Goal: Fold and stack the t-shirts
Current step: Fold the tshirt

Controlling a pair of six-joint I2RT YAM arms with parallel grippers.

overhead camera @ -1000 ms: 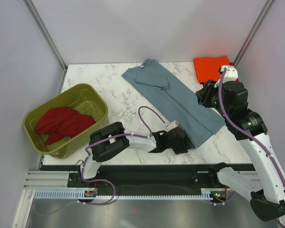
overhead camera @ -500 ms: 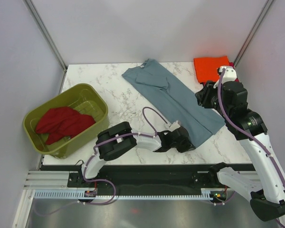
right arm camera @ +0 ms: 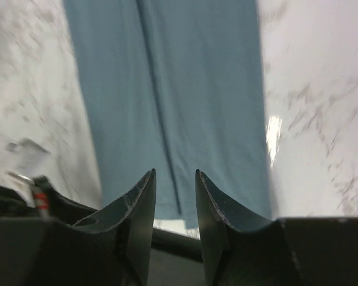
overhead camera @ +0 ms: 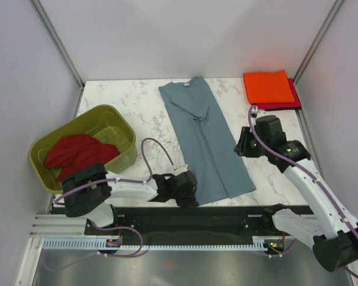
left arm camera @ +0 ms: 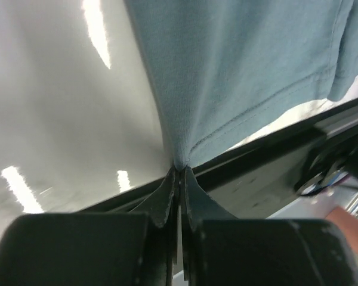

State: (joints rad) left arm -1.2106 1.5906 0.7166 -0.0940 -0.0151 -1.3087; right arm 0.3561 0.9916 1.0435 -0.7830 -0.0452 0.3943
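The slate blue-grey t-shirt [overhead camera: 206,137] lies as a long narrow strip running from the far side of the table to its near edge. My left gripper [overhead camera: 193,193] is shut on the shirt's near left hem corner, and the left wrist view shows the cloth [left arm camera: 244,71] pinched between the closed tips [left arm camera: 180,170]. My right gripper [overhead camera: 240,146] hovers open just right of the strip; the right wrist view shows the blue-grey t-shirt [right arm camera: 173,89] beyond the empty right gripper [right arm camera: 175,176]. A folded orange t-shirt [overhead camera: 267,87] lies on a magenta-red one [overhead camera: 295,99] at the far right corner.
An olive-green tub [overhead camera: 116,122] at the left holds a crumpled dark red t-shirt [overhead camera: 77,154]. The marble table [overhead camera: 137,113] ends at a black rail along the near edge. Grey walls close in the left, back and right sides.
The left gripper closed on the shirt's near corner and dragged it left, swinging the shirt from diagonal to straight. The right arm came nearer and left, off the orange stack.
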